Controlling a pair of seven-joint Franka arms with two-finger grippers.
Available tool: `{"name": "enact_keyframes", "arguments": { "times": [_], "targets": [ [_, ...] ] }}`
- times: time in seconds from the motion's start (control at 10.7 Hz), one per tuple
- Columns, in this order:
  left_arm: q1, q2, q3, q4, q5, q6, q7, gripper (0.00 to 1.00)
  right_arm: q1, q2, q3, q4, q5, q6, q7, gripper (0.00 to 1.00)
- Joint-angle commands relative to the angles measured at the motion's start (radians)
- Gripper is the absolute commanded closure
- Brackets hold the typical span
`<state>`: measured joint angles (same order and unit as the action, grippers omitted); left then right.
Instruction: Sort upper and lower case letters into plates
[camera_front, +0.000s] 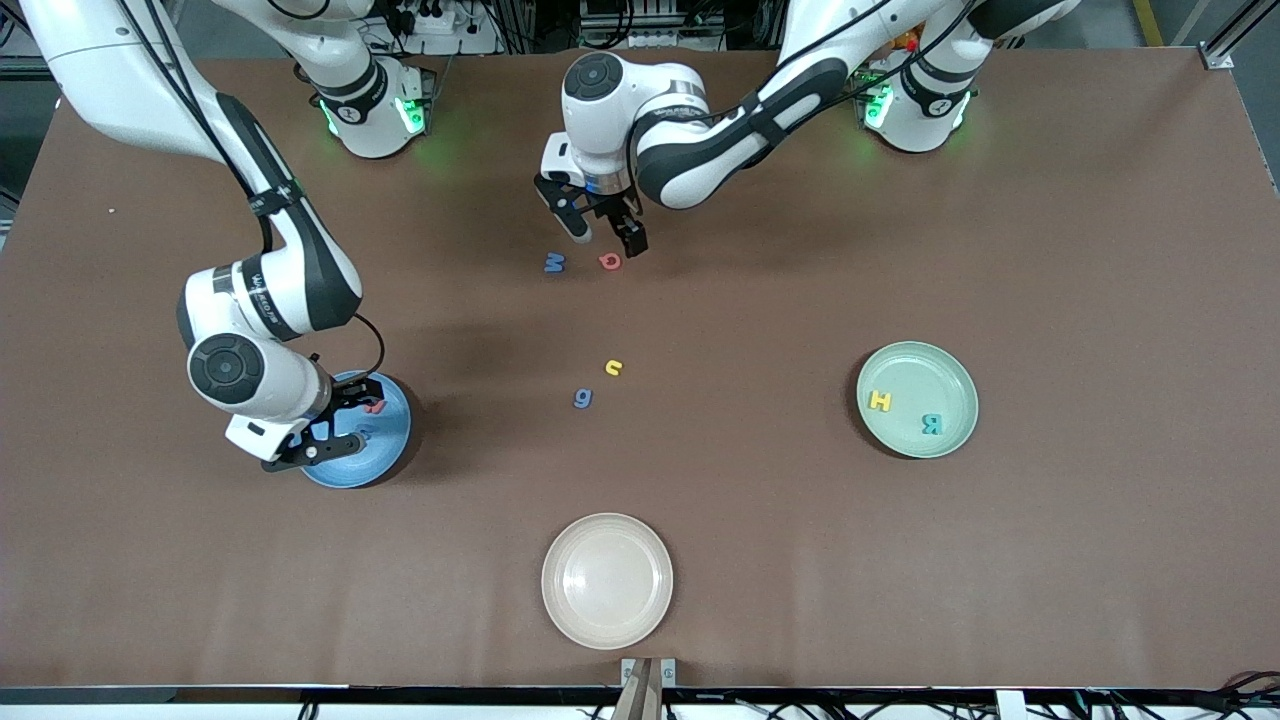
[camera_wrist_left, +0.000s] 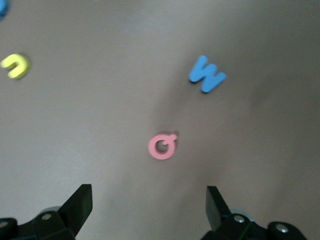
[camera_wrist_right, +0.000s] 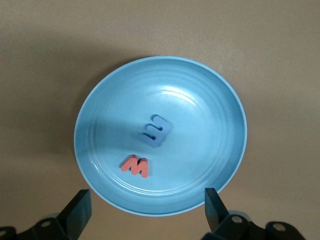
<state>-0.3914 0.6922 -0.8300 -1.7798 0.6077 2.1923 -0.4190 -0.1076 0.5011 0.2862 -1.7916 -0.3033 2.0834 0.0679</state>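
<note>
My left gripper (camera_front: 605, 232) (camera_wrist_left: 148, 200) hangs open well above the table over a red Q (camera_front: 610, 261) (camera_wrist_left: 162, 146), with a blue W (camera_front: 554, 263) (camera_wrist_left: 206, 75) beside it. A yellow letter (camera_front: 614, 367) (camera_wrist_left: 16, 65) and a blue g (camera_front: 583, 398) lie loose nearer the front camera. My right gripper (camera_front: 345, 420) (camera_wrist_right: 146, 205) is open and empty above the blue plate (camera_front: 385, 455) (camera_wrist_right: 200, 110), which holds a red m (camera_wrist_right: 135, 166) and a blue letter (camera_wrist_right: 156, 131). The mint plate (camera_front: 920, 375) holds a yellow H (camera_front: 880, 401) and a teal R (camera_front: 932, 424).
A cream-beige plate (camera_front: 607, 620) with nothing in it sits near the table's front edge, nearer the front camera than the loose letters. Brown tabletop stretches between the plates.
</note>
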Motion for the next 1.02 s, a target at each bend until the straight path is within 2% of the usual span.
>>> {"name": "enact_keyframes", "arguments": {
  "times": [0.0,0.28,0.47,0.84,0.93],
  "targets": [
    [-0.017,0.032,0.015,0.019,0.032,0.015,0.132,0.0,-0.02,0.002,0.014,0.02,0.013,-0.002,-0.008,0.0],
    [-0.07,0.071,0.09,0.022,0.157,0.096,0.186,0.08,-0.052,0.056,0.013,0.052,0.029,-0.003,-0.003,0.0],
    [-0.107,0.084,0.143,0.022,0.172,0.148,0.186,0.09,-0.063,0.079,0.013,0.054,0.039,-0.002,-0.016,0.0],
    [-0.135,0.105,0.152,0.02,0.172,0.15,0.178,0.13,-0.049,0.08,0.013,0.061,0.036,-0.003,-0.019,0.0],
    [-0.161,0.108,0.182,0.023,0.172,0.15,0.175,0.14,-0.049,0.08,0.013,0.06,0.036,-0.002,-0.019,0.0]
  ]
}}
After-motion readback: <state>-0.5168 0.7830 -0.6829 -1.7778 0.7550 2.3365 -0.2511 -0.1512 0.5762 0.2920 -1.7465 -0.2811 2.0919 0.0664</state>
